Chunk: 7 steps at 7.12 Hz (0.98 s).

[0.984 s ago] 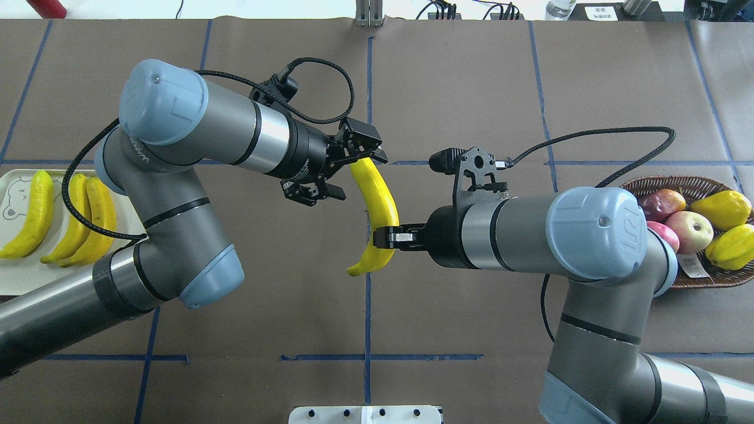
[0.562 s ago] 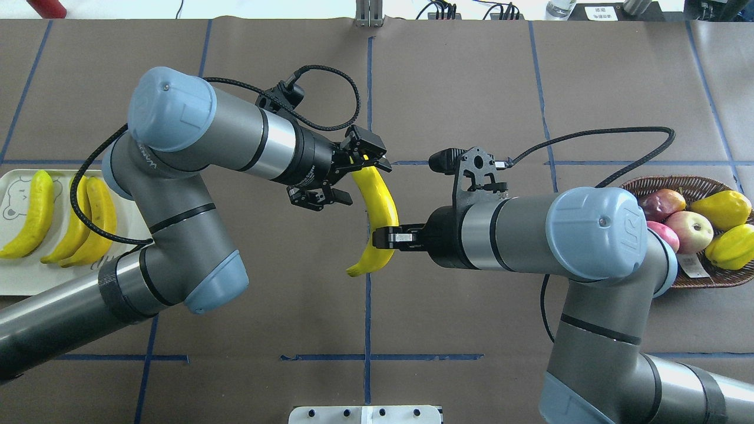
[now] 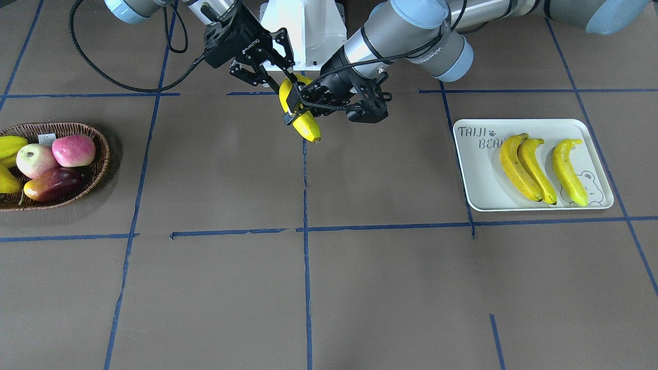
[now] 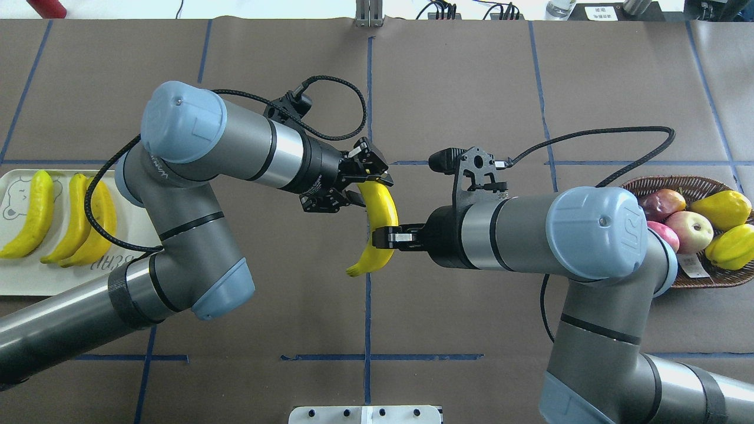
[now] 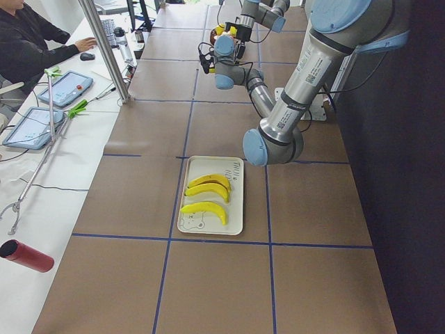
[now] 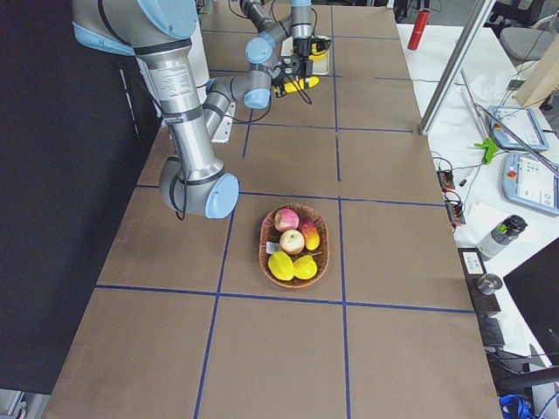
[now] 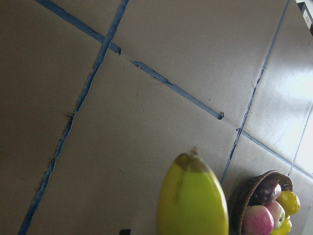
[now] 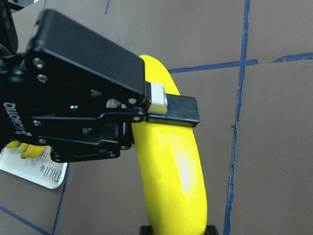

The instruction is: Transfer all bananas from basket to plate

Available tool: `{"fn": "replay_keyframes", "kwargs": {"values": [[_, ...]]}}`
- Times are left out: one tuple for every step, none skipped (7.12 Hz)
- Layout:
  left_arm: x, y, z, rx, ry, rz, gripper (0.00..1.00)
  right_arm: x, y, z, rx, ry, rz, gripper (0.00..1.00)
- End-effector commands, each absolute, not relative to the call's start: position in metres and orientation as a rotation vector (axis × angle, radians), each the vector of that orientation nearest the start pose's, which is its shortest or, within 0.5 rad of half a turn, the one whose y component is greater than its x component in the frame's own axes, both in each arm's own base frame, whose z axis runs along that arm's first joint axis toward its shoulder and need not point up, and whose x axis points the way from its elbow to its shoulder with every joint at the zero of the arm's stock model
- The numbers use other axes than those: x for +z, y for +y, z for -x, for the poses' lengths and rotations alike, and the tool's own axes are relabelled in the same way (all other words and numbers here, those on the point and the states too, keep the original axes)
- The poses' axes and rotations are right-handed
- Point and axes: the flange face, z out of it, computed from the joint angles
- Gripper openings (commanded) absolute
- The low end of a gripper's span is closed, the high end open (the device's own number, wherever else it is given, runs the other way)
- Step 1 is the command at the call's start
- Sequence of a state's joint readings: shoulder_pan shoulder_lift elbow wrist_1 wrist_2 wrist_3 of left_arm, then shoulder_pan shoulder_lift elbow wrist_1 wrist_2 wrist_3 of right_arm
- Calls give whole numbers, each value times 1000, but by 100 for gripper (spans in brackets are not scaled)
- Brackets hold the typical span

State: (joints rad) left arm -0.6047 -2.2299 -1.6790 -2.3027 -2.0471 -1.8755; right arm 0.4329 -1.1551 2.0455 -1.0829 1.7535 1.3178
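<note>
**Three bananas plated, the fourth in a mid-air hand-over at centre frame.**

In the overhead view, at far left, the plate [image 4: 23,277] carries three bananas [image 4: 35,212] side by side. At centre the left gripper [image 4: 368,184] brackets the upper end of the fourth banana [image 4: 383,206], but I cannot tell whether it is pressing. Just below, the right gripper [image 4: 386,237] is pinched on that banana's lower half, above the table [image 4: 265,247]. At far right the basket [image 4: 683,180] shows only apples [image 4: 686,227], a mango [image 4: 662,204] and lumpy yellow fruit [image 4: 721,209], so this looks like the last transfer, with release, carry and set-down left. The front-facing view shows bare plate under the lettering [image 3: 475,132], which the left arm [image 4: 177,200] hides overhead. The front-facing and right wrist views show a left finger [image 8: 176,108] lying across the banana.
</note>
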Motion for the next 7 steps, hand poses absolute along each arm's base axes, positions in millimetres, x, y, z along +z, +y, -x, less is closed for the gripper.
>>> {"fn": "replay_keyframes", "kwargs": {"values": [[134,-436,-471,-365,1529,147,0,166,-328,436,35,-1350,-312,65],[138,-438,-470,-371,1522,147,0,160,-326,429,107,-1382,-262,99],[141,-441,-469,-374,1517,142,0,157,-324,425,111,-1390,-261,100],[144,-444,-469,-380,1508,139,0,156,-324,425,109,-1394,-261,100],[148,-457,-462,-401,1498,123,0,155,-324,423,109,-1397,-261,100],[167,-479,-460,-442,1406,132,0,152,-322,415,109,-1406,-266,100],[190,-495,-456,-404,1283,87,0,149,-321,409,111,-1413,-270,100]]}}
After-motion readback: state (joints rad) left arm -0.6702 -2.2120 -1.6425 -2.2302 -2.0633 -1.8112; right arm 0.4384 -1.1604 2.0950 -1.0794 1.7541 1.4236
